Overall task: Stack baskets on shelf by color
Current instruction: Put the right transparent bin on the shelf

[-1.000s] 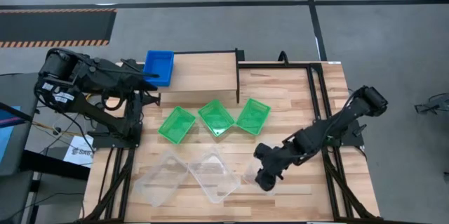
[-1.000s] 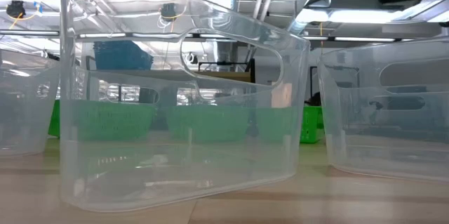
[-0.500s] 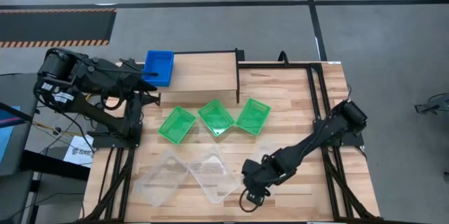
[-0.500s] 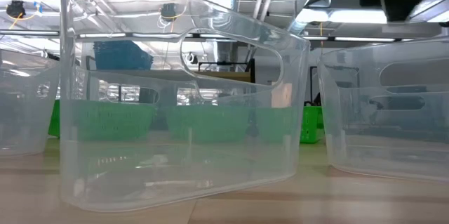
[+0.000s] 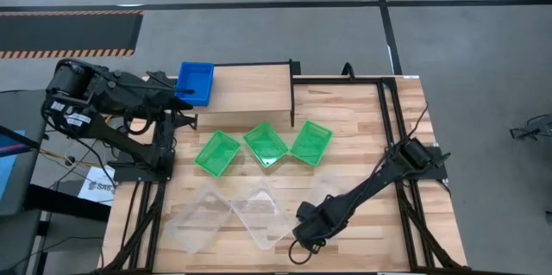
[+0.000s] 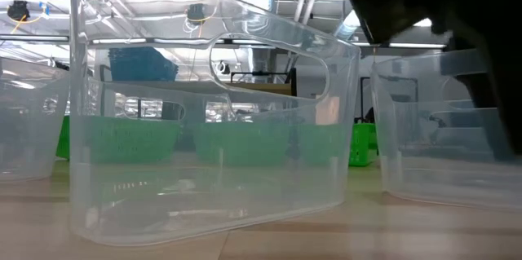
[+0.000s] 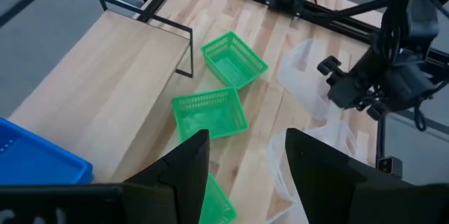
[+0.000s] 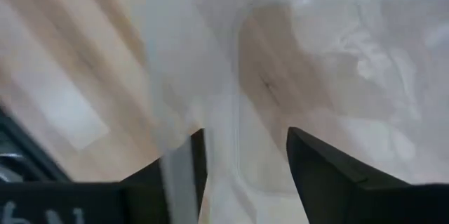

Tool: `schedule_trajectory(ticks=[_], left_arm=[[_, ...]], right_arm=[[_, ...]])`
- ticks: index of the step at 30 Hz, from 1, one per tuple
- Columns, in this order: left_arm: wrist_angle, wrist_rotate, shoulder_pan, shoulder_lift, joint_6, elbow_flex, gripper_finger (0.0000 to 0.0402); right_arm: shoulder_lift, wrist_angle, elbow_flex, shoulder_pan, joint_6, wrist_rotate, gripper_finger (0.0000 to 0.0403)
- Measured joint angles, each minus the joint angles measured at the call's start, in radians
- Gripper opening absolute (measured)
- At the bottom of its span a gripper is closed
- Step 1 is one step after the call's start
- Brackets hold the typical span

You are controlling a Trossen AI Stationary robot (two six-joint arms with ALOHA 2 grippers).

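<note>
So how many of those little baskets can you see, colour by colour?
blue baskets: 1 showing, on the shelf; any nested under it are hidden
green baskets: 3
clear baskets: 3
Total: 7 in view

Blue, green and clear plastic on pale wood

We see one bright blue basket (image 5: 196, 81) on the shelf (image 5: 250, 90), whose top is light wood and whose legs are black. Three vivid green baskets (image 5: 264, 145) with fine mesh walls lie on the slatted tan table (image 5: 362, 146). The clear baskets (image 5: 228, 215) are colourless and see-through. Both arms are dark, almost black.
</note>
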Motion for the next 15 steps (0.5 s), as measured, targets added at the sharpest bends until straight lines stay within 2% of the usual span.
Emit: schedule_trajectory(ticks=[3,5,10,15], left_arm=[[0.0,-0.001,0.0,0.0,0.0,0.0,0.0176],[0.0,-0.001,0.0,0.0,0.0,0.0,0.0176],[0.0,-0.001,0.0,-0.001,0.01,0.0,0.0176],[0.0,-0.001,0.0,-0.001,0.04,0.0,0.0176]], right_arm=[[0.03,0.004,0.0,0.005,0.047,-0.006,0.0183],[0.034,0.007,0.0,0.007,0.062,-0.015,0.0148],[0.001,0.005,0.0,0.012,0.078,-0.032,0.0021],[-0.09,-0.012,-0.002,0.011,0.118,-0.032,0.0007]])
